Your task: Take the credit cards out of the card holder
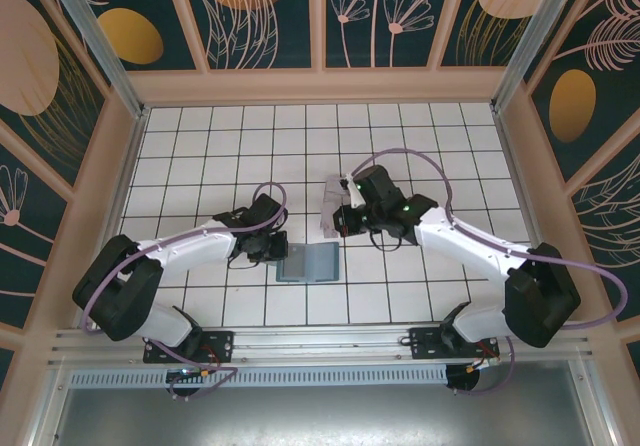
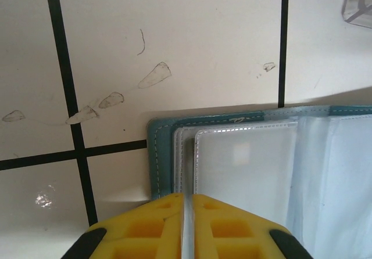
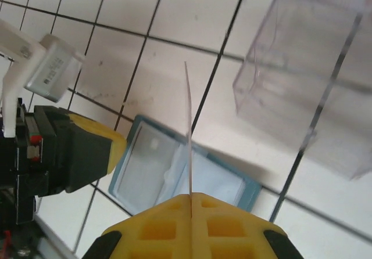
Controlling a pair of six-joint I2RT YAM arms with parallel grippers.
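One credit card (image 3: 188,131), edge-on, pinched in closed right gripper (image 3: 190,196); clear tray (image 3: 302,96) just ahead-right; card holder (image 3: 216,181) open below, its near sleeve edge apparently nipped by left gripper (image 2: 185,196).

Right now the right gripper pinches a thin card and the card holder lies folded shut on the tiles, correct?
Not shut: the card holder lies open on the tiles, inside facing up, per the right wrist view. The right gripper does pinch a thin card.

A clear plastic tray (image 3: 302,79) is seen set on the white tiled table (image 1: 220,146), which is enclosed by floral-patterned panels (image 1: 260,6).
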